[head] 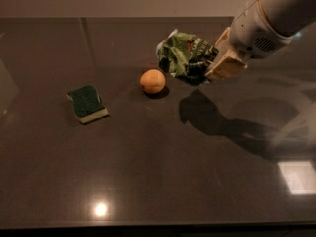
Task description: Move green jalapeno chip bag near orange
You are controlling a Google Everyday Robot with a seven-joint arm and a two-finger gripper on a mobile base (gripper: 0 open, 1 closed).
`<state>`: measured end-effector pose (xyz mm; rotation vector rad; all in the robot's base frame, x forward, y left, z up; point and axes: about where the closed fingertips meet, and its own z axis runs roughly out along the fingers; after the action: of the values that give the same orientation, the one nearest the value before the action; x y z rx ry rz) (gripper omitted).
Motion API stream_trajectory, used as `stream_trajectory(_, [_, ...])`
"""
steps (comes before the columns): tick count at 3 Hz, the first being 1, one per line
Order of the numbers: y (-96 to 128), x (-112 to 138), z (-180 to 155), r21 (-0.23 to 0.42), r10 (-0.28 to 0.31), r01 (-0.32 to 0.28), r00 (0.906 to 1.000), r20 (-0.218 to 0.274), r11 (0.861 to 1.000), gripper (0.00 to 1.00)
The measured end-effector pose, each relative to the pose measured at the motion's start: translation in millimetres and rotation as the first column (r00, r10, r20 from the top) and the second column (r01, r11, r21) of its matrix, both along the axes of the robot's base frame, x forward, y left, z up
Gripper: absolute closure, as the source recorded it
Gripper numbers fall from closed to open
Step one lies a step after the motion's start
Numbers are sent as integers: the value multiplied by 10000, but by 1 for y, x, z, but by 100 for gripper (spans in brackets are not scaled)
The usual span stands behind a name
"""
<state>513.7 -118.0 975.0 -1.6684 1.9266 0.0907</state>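
The robot's gripper (207,67), reaching in from the 2 o'clock corner of the dark surface (158,177), is clenched on the right side of a crumpled green chip bag (183,54). The bag's shadow (200,110) falls well below it, toward 6 o'clock, which suggests the bag is held clear of the surface rather than resting on it. The orange (152,81) sits just beside the bag, at about 8 o'clock from it, with a narrow gap between the two as seen from the camera. A green sponge (87,103) lies well apart, at 8 o'clock from the orange, and plays no part.

The carry looks nearly done, and the step in hand is the placement. The next move appears to call for lowering the bag straight down to the surface close to the fruit, then opening the gripper and pulling back toward 2 o'clock without nudging the orange, which could roll.
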Motion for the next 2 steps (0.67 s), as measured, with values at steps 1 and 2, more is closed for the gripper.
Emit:
stream_trajectory(1, [-5,13,9,94,-130,129,9998,173,9999,100])
stream_trajectory(2, [-8,19,13,147,-199,196,9995,256,9997,100])
